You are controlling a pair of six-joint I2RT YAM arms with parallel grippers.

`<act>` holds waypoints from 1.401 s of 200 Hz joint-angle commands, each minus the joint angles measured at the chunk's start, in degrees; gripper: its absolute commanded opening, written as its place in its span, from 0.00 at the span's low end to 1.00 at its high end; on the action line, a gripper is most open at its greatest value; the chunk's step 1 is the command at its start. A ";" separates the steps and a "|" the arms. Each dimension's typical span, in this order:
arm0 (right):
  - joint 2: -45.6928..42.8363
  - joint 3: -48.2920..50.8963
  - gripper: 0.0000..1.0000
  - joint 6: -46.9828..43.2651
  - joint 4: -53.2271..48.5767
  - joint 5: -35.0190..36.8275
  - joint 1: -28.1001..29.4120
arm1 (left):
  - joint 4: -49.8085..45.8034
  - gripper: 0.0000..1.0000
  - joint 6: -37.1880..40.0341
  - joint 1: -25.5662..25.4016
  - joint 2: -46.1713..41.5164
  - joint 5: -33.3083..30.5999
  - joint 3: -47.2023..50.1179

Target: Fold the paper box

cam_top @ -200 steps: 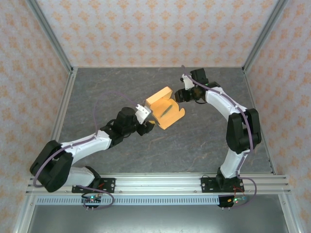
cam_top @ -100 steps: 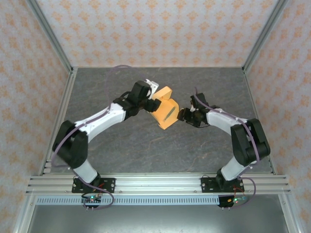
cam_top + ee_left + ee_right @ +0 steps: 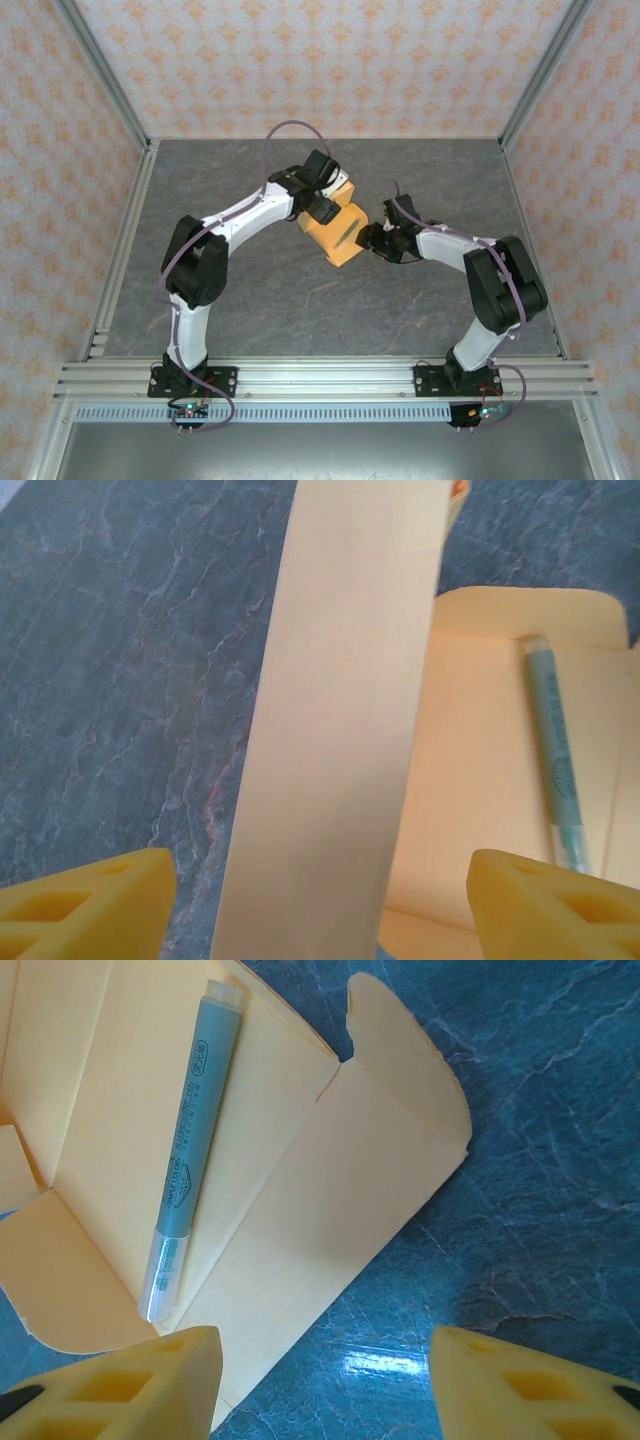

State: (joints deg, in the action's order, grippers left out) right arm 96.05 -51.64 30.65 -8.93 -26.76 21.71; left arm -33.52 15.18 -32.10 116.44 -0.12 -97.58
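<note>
The paper box (image 3: 345,235) lies half-folded in the middle of the counter (image 3: 250,300), with a pen (image 3: 190,1150) resting inside. The left gripper (image 3: 320,905), spread wide, straddles an upright side panel, probably to keep it standing. The right gripper (image 3: 325,1380), also spread, hovers over the opposite flap. Half a second ago the left arm reached less far over the box.

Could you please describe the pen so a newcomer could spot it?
Near the middle of the grey stone-patterned table lies the partly folded orange-yellow paper box. The pen rests on its open inner panel: a slim grey-green stick with one clear end, the only thing there not paper.
</note>
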 commanded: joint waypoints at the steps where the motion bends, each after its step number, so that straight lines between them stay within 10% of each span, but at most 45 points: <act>1: -2.04 0.84 0.57 -0.60 -0.78 1.55 -0.05 | -5.31 0.72 0.84 1.20 2.19 -2.79 -4.10; 77: -5.72 0.26 0.57 -3.97 -6.42 3.13 -0.07 | -7.12 0.40 -6.36 6.60 4.07 11.23 -7.34; 191: -23.53 1.76 0.69 -1.94 -7.13 -3.08 -1.63 | 11.46 0.31 -34.26 11.01 -4.64 22.20 14.35; 280: -18.74 -4.68 0.70 -3.01 -1.42 -0.71 2.71 | 32.24 0.31 -51.99 7.51 -11.75 20.08 35.39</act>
State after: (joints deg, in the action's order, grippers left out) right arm 74.94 -52.25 27.44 -13.23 -28.49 24.27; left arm -8.12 -31.51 -22.70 106.63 20.99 -64.36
